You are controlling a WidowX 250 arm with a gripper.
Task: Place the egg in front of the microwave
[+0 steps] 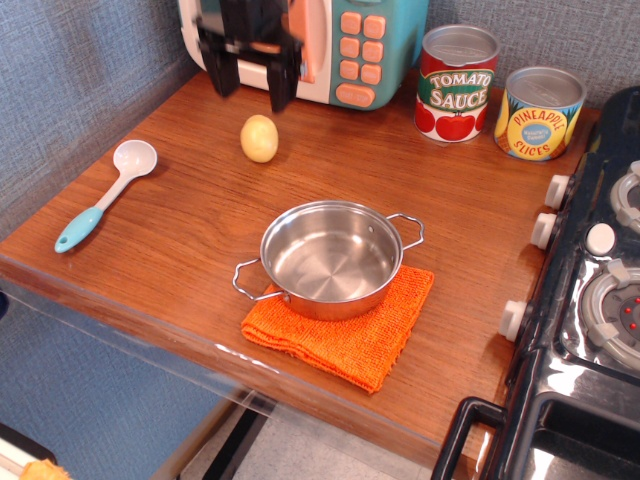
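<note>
The pale-yellow egg (pixel 259 138) lies on the wooden counter, a short way in front of the teal toy microwave (pixel 385 45) at the back. My gripper (pixel 254 88) hangs above and behind the egg, against the microwave's door. Its two black fingers are spread wide apart and hold nothing. The egg is free of the fingers and rests by itself.
A steel pot (pixel 329 258) sits on an orange cloth (pixel 350 335) at the middle front. A white spoon with a teal handle (pixel 105 195) lies at the left. A tomato sauce can (pixel 456 84) and a pineapple can (pixel 539 113) stand at the back right. A toy stove (pixel 600 290) borders the right edge.
</note>
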